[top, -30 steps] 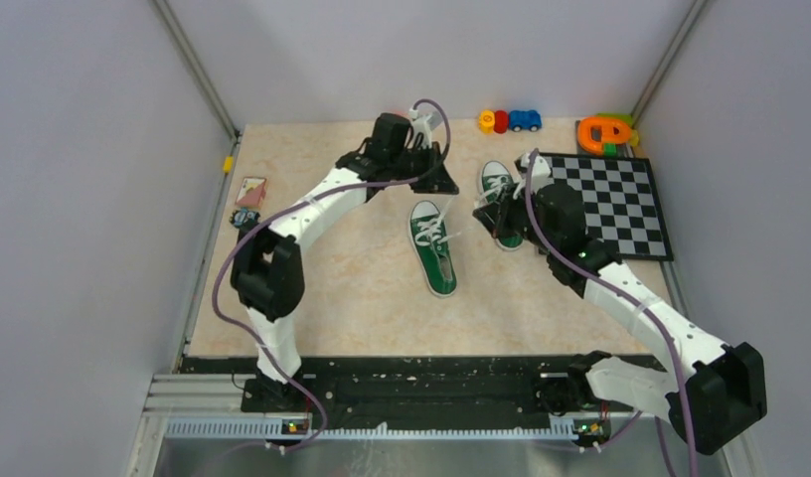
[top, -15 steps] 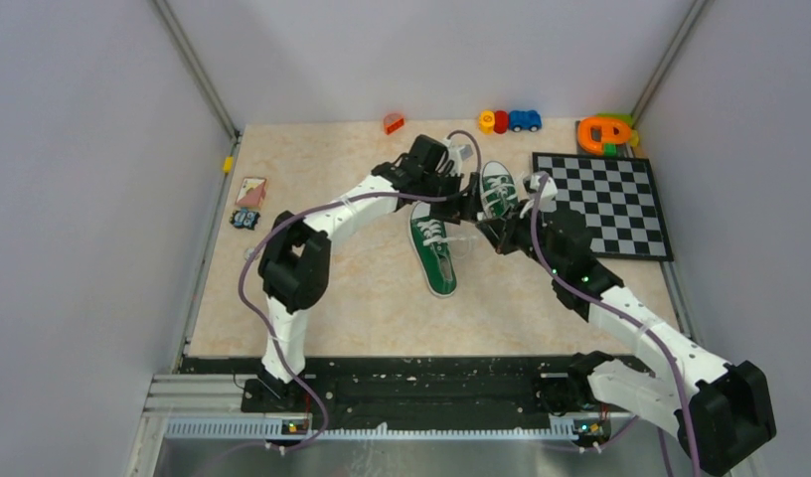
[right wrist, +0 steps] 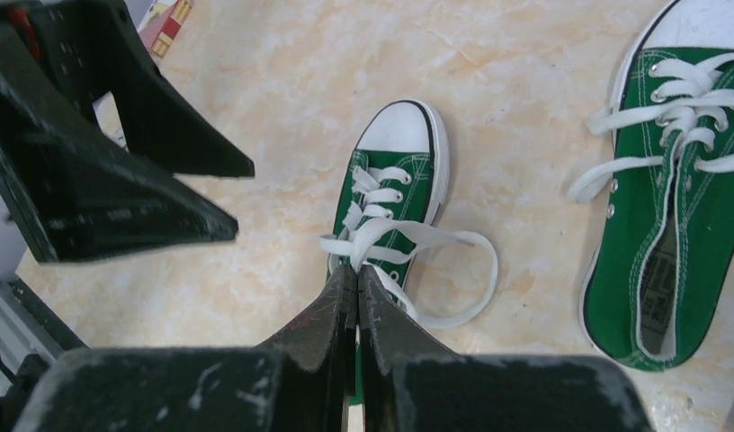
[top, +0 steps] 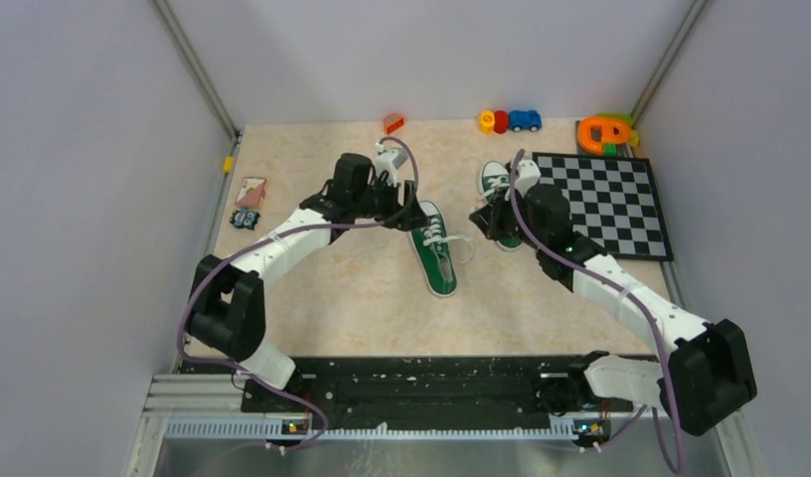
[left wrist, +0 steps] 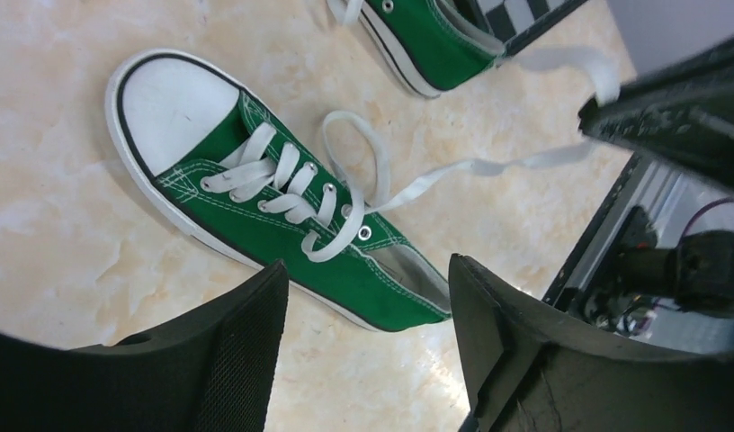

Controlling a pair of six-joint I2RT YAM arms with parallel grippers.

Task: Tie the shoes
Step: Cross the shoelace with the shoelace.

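Note:
Two green shoes with white toe caps and white laces lie on the beige table. The middle shoe (top: 436, 260) (left wrist: 255, 184) (right wrist: 390, 180) has a loose loop of lace (right wrist: 471, 279) beside it. My right gripper (top: 478, 217) (right wrist: 357, 268) hangs to the right of this shoe, shut on its lace, which runs taut from the eyelets into the closed jaws. The other shoe (top: 495, 179) (right wrist: 678, 180) lies to the right with loose laces, partly under my right wrist. My left gripper (top: 404, 207) (left wrist: 368, 270) hovers open just left of the middle shoe, with nothing between its fingers (left wrist: 228, 351).
A checkerboard (top: 605, 204) lies at the right edge beside the second shoe. Toy cars (top: 509, 121), an orange toy (top: 605, 132) and a small red block (top: 393, 123) stand along the back wall. A card (top: 249, 191) and a small item (top: 244, 219) lie at the left edge.
My left gripper opened and let go of what it held, then swung back left from between the shoes. The right gripper stayed shut on the lace and shifted slightly toward the back.

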